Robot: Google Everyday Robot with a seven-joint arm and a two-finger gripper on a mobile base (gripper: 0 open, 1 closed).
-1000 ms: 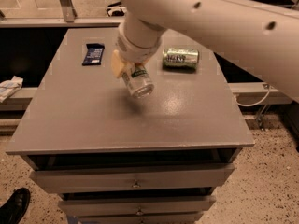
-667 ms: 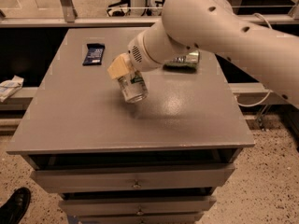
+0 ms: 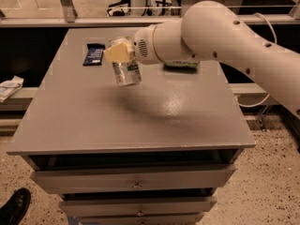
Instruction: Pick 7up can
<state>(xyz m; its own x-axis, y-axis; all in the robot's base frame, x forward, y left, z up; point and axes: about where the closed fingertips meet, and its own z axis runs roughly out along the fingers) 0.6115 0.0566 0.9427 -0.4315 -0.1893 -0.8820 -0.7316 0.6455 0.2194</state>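
Observation:
The 7up can (image 3: 126,72) is silver-white with a green band and hangs upright in the air above the grey table (image 3: 93,125), left of its middle. My gripper (image 3: 121,53) is shut on the can's top, its yellowish fingers (image 3: 116,54) clamped around the upper part. The white arm reaches in from the right and casts a shadow on the tabletop below.
A darker green can (image 3: 182,65) lies on its side at the back right, mostly hidden behind my arm. A dark blue packet (image 3: 94,54) lies at the back left. Drawers (image 3: 136,182) sit below the tabletop. A shoe (image 3: 13,208) shows at the bottom left.
The can has been lifted higher off the table and moved toward the back left with my gripper. The arm has swung lower across the green can.

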